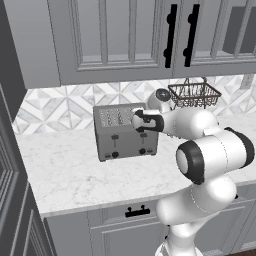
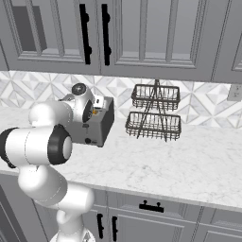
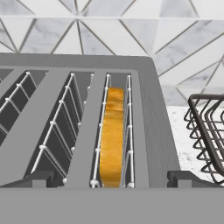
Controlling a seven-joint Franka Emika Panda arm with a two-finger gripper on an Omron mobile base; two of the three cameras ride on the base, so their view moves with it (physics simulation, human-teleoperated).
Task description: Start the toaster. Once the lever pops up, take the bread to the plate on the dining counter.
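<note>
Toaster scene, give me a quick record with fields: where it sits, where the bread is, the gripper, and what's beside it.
toaster: on the marble worktop, against the tiled backsplash
bread: standing on edge in the toaster's rightmost slot
other slots: no bread seen
gripper: open, above the bread's slot
neighbour: two-tier wire basket, right of the toaster, apart from it

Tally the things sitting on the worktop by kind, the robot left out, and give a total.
Toaster: 1
Bread slice, standing in the toaster's rightmost slot: 1
Two-tier wire basket rack: 1
Total: 3
</note>
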